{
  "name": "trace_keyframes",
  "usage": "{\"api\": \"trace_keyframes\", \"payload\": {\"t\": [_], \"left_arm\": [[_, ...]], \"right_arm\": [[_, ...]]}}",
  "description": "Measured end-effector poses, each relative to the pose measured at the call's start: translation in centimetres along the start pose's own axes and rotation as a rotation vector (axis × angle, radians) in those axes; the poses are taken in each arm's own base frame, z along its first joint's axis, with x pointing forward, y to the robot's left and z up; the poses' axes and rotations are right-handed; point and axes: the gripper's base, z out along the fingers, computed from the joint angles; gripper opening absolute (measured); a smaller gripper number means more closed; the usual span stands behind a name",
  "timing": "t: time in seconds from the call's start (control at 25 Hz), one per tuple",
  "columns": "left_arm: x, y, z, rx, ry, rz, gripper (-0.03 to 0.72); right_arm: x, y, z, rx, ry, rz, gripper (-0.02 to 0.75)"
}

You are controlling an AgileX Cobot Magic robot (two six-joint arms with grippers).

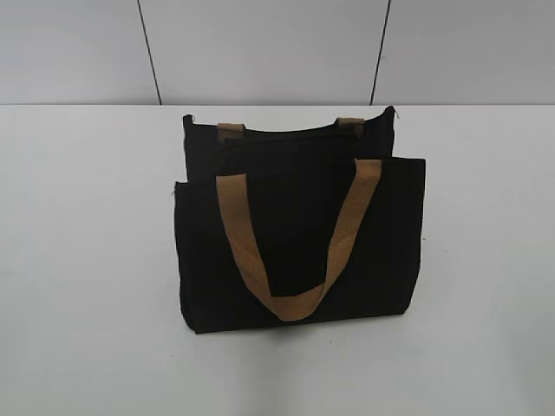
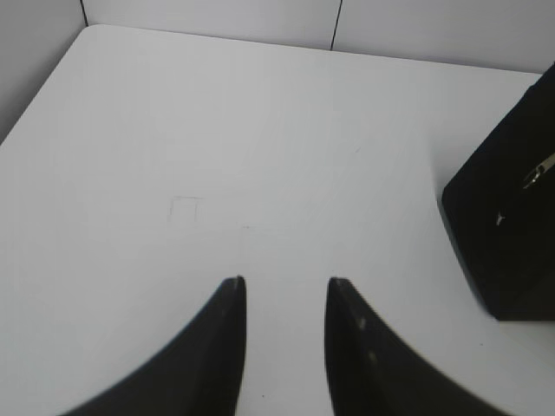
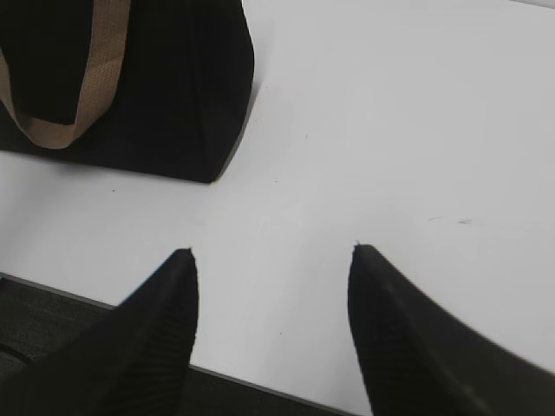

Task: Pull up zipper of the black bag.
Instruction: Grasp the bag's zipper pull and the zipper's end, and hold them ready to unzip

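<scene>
The black bag [image 1: 299, 225] stands on the white table [image 1: 78, 260] with a tan handle [image 1: 295, 303] hanging down its front. Its zip line [image 1: 295, 132] runs along the top edge. In the left wrist view the bag's end [image 2: 507, 217] shows at the right with the small silvery zipper pull [image 2: 538, 172]. My left gripper [image 2: 286, 282] is open and empty over bare table, left of the bag. My right gripper [image 3: 273, 253] is open and empty near the table's front edge, right of the bag's corner [image 3: 173, 87]. Neither gripper shows in the exterior view.
The table's front edge [image 3: 260, 386] lies just below my right gripper. Grey wall panels [image 1: 260, 48] stand behind the table.
</scene>
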Motion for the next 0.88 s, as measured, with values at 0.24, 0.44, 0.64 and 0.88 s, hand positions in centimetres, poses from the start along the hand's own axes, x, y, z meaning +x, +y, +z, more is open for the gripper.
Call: {"api": "trace_keyframes", "payload": {"t": [0.24,0.44,0.64,0.88], "left_arm": [[0.00,0.00,0.00,0.000,0.000,0.000,0.239],[0.00,0.00,0.00,0.000,0.000,0.000,0.239],[0.00,0.00,0.00,0.000,0.000,0.000,0.239],[0.00,0.00,0.00,0.000,0.000,0.000,0.239]], "right_arm": [[0.00,0.00,0.00,0.000,0.000,0.000,0.435],[0.00,0.00,0.00,0.000,0.000,0.000,0.435],[0.00,0.00,0.00,0.000,0.000,0.000,0.435],[0.00,0.00,0.00,0.000,0.000,0.000,0.435]]}}
